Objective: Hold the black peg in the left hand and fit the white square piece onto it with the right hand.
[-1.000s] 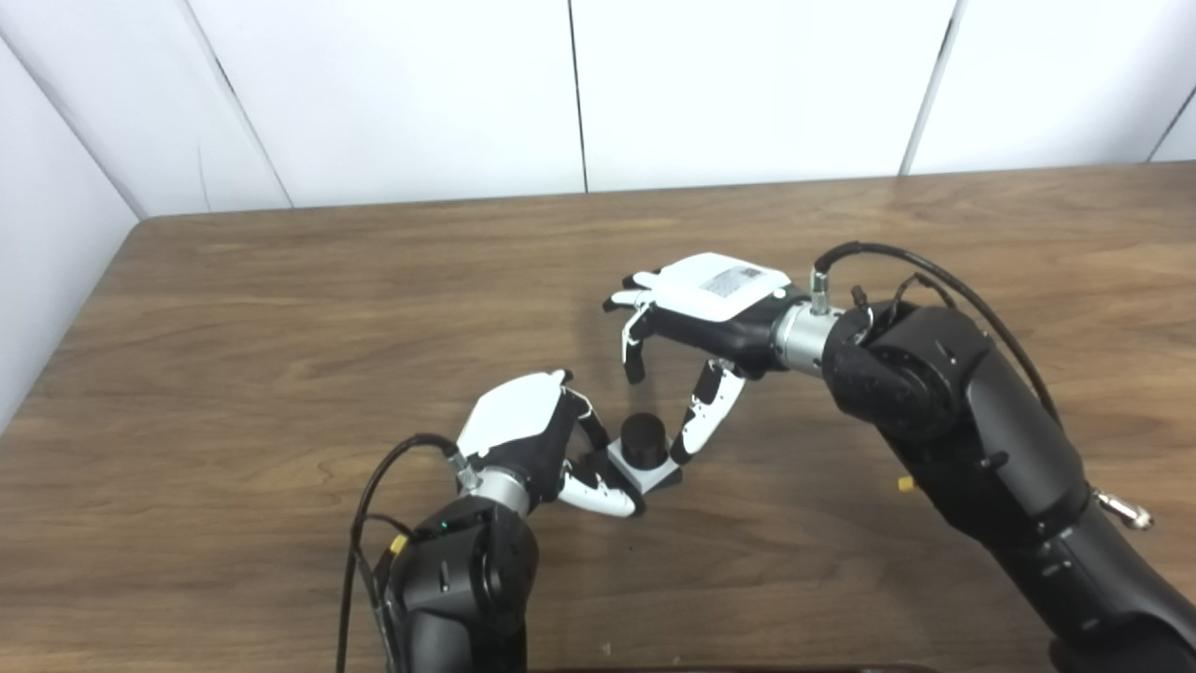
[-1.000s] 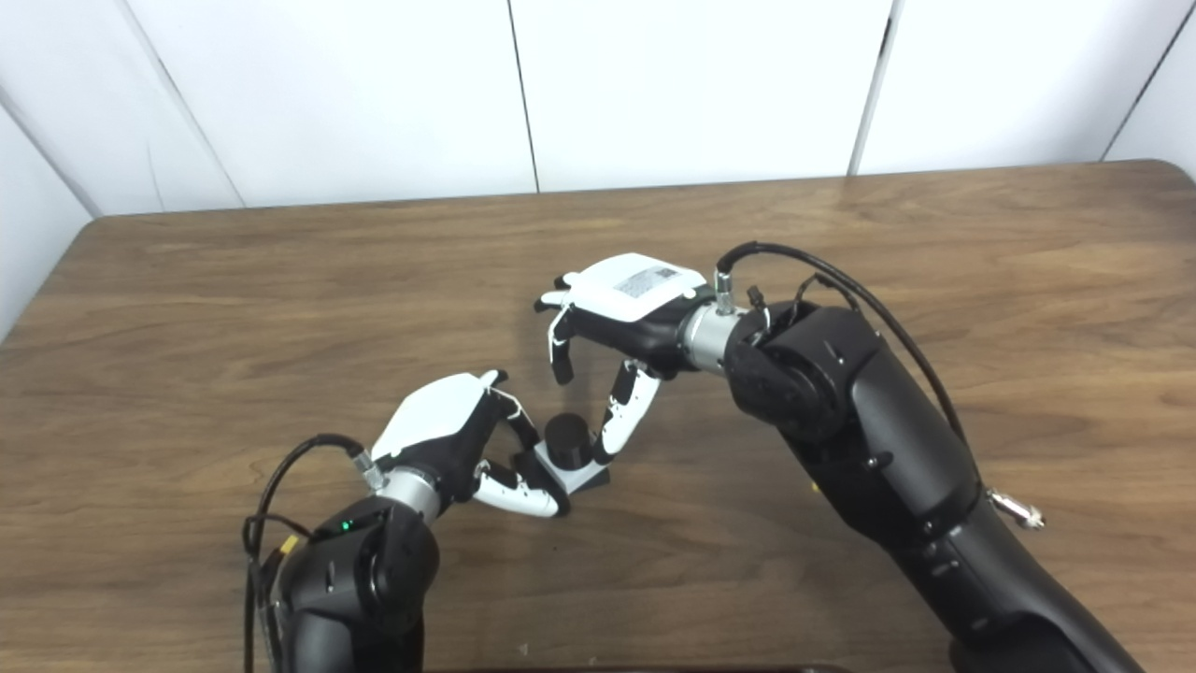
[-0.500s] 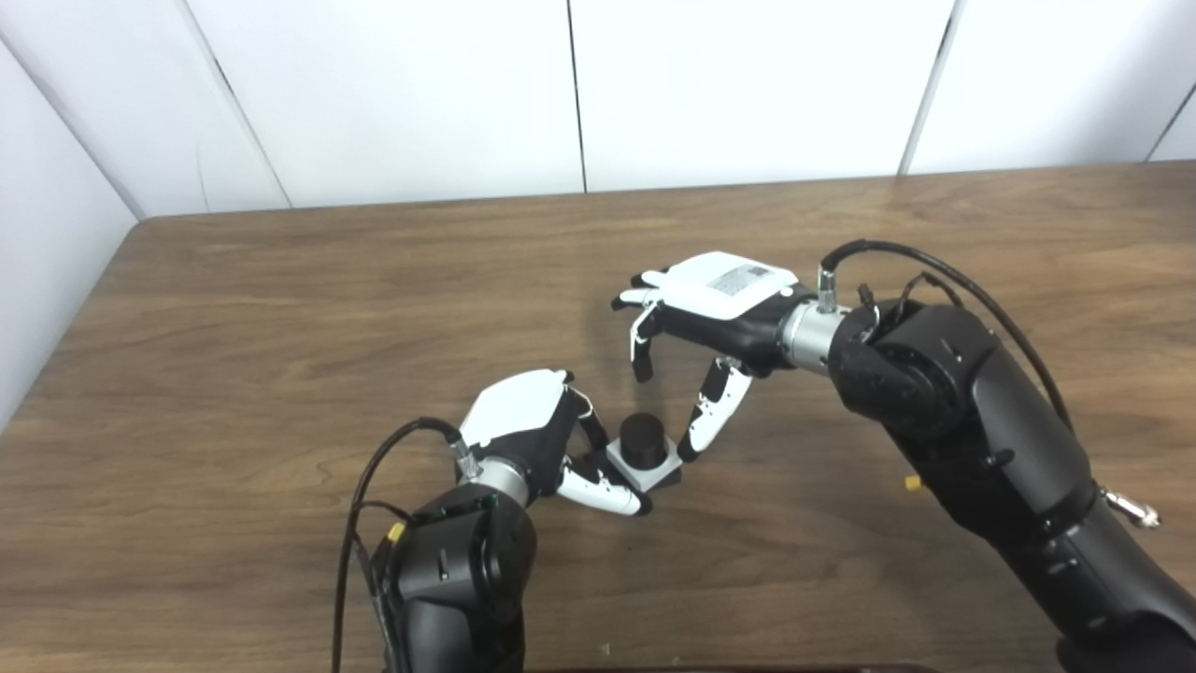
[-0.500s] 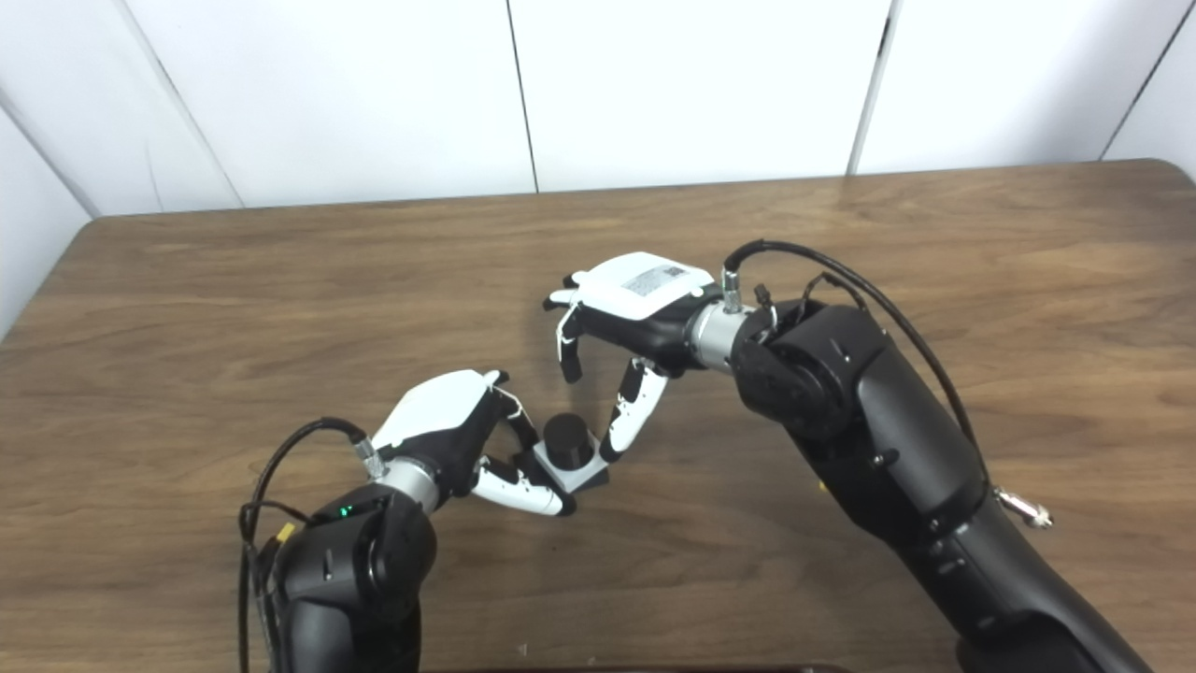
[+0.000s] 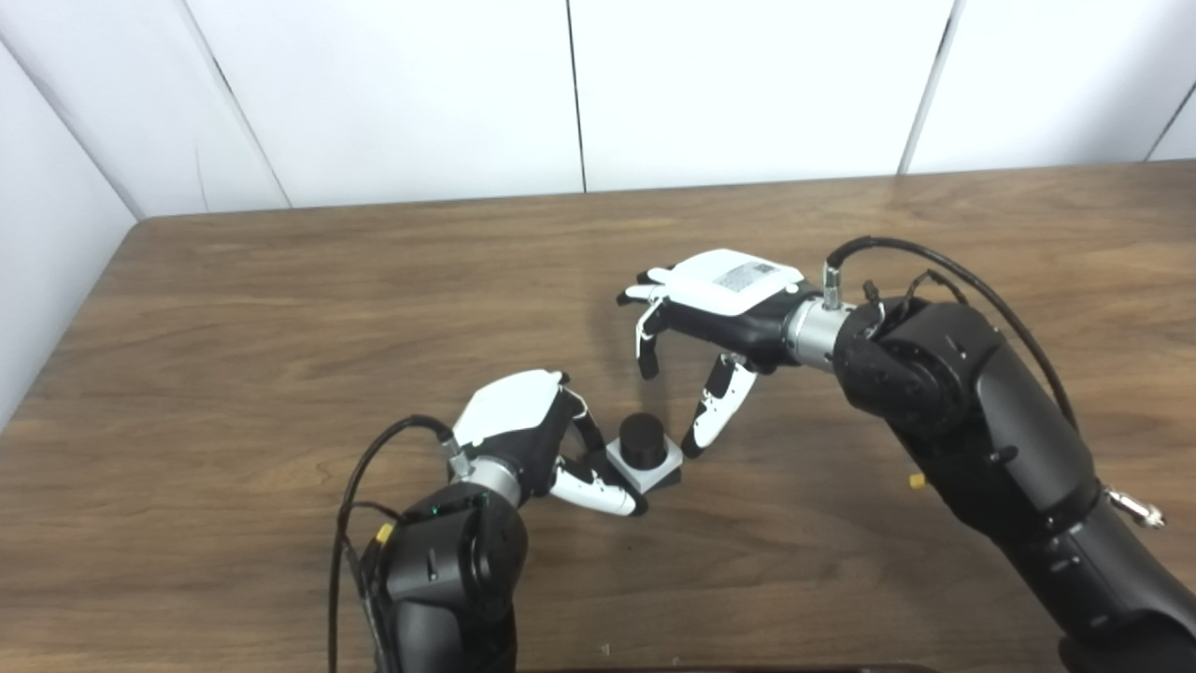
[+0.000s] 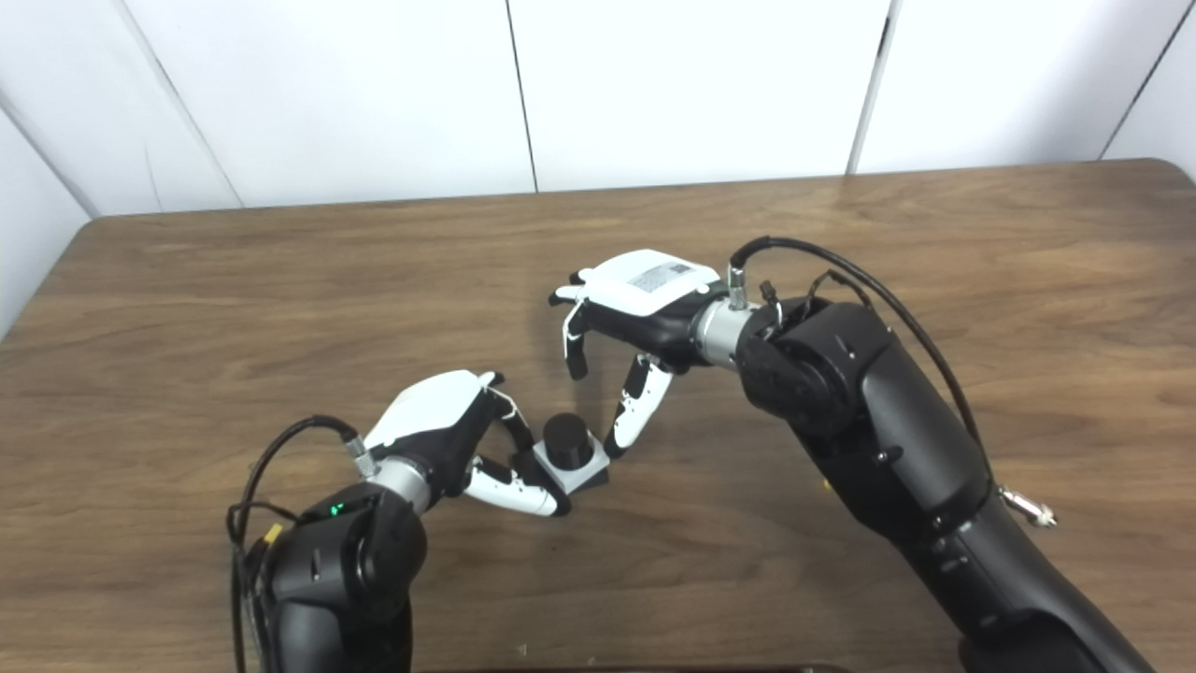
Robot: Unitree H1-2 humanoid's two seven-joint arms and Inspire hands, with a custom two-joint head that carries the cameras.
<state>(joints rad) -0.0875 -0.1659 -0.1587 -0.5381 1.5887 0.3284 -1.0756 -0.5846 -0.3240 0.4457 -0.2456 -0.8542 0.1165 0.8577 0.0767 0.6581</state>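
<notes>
My left hand [image 5: 533, 435] is open beside the white square [image 5: 645, 467] with the black peg [image 5: 643, 437] through it; my right hand [image 5: 710, 308] is open.

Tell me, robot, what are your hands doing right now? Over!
Left hand open beside white square piece, black peg seated in it. Right hand open, empty, just above. Nothing in the way.

Worktop [image 5: 280, 308]: items grouped near its centre, toward the front edge. White square piece [image 5: 645, 465] sat on the worktop, the black peg [image 5: 643, 438] standing upright in its middle. Left hand [image 5: 533, 439] lay directly left of the piece, fingers touching its left side. Right hand [image 5: 701, 318] hung behind and to the right, its thumb reaching down just beside the piece's right edge.
</notes>
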